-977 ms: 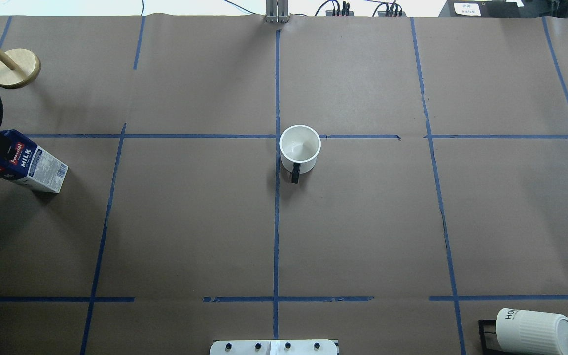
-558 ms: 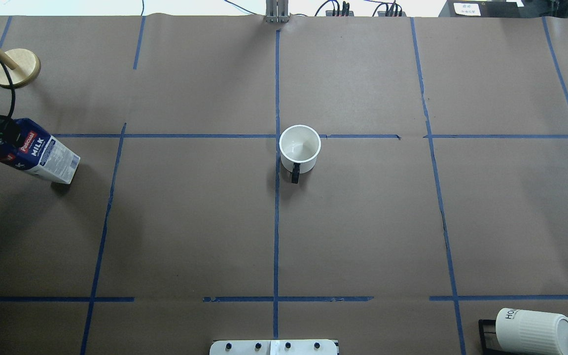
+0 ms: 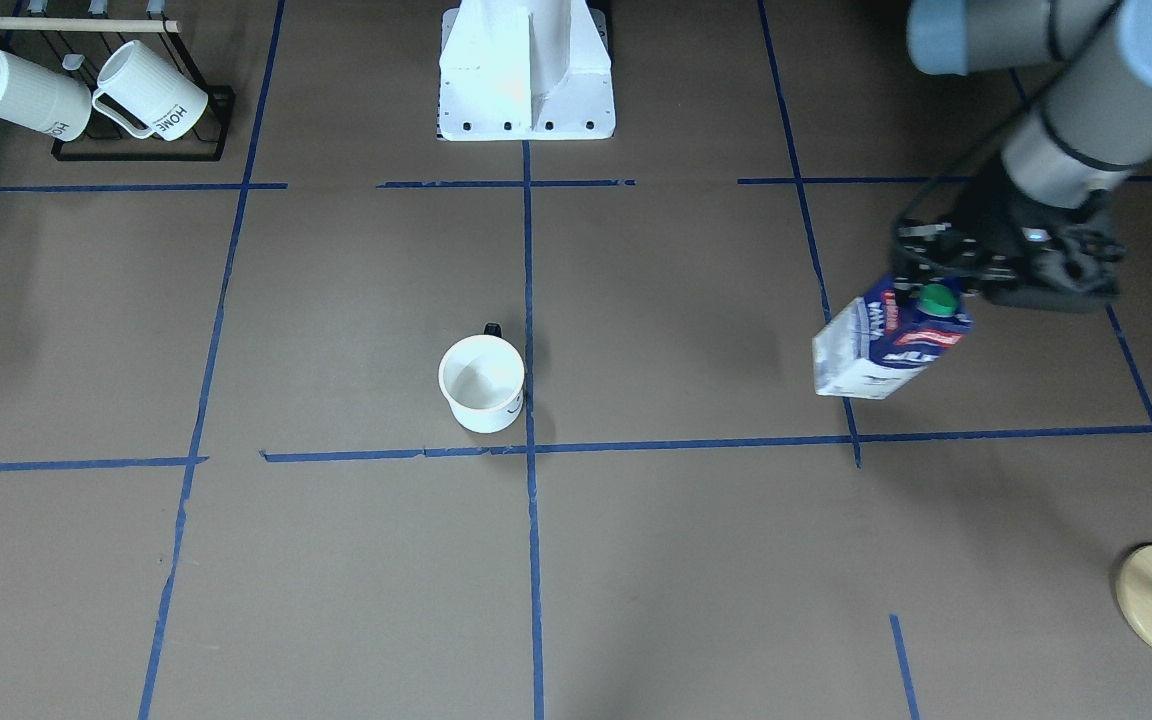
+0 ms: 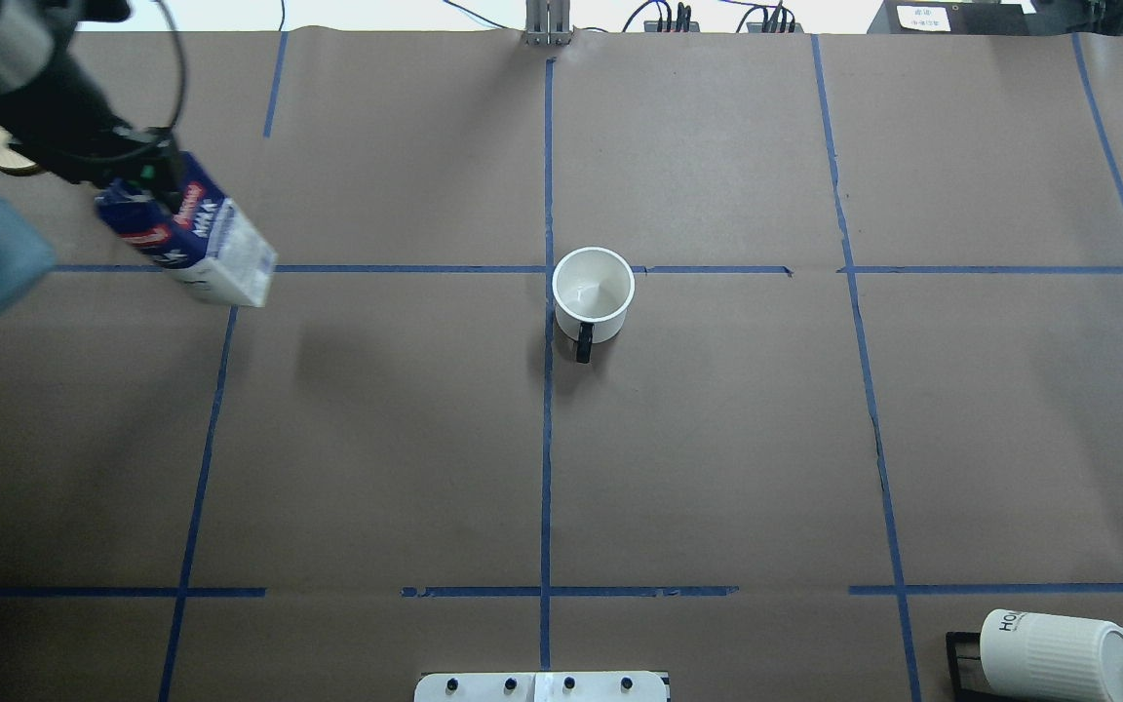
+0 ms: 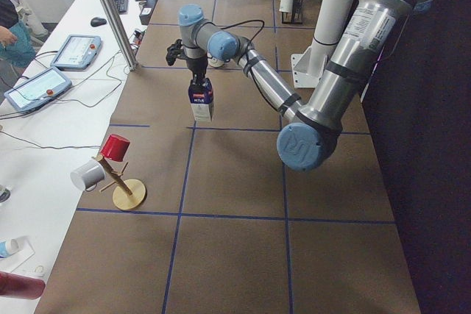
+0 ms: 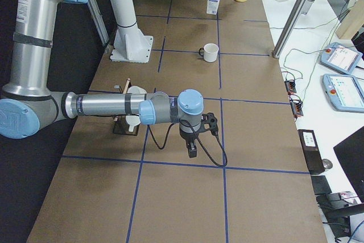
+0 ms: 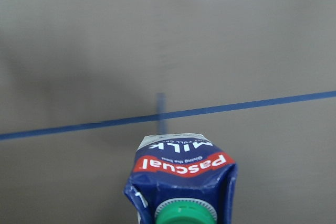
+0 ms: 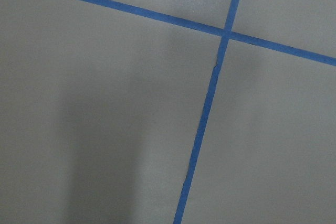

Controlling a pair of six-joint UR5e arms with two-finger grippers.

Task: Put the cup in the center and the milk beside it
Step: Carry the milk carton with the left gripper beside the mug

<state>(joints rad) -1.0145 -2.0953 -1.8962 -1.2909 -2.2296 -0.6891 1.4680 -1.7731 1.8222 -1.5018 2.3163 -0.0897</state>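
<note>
The white cup point(image 4: 593, 292) stands upright just right of the center tape crossing point(image 4: 548, 269), with its black handle toward the robot. It also shows in the front-facing view point(image 3: 482, 383). My left gripper point(image 4: 147, 183) is shut on the gabled top of the milk carton point(image 4: 211, 246) and holds it above the table, far left of the cup. The carton's green cap and red label show in the left wrist view point(image 7: 181, 182). My right gripper point(image 6: 192, 151) hangs high over bare paper on the right side. I cannot tell whether it is open or shut.
A black rack with two ribbed "HOME" mugs point(image 3: 96, 95) stands at the near right corner by the robot. A wooden mug tree point(image 5: 121, 182) with a red and a grey cup stands at the far left. The white robot base point(image 3: 526, 80) sits at the near edge.
My left gripper has carried the milk carton rightward and away from the robot, higher above the table. The cup has not moved.
</note>
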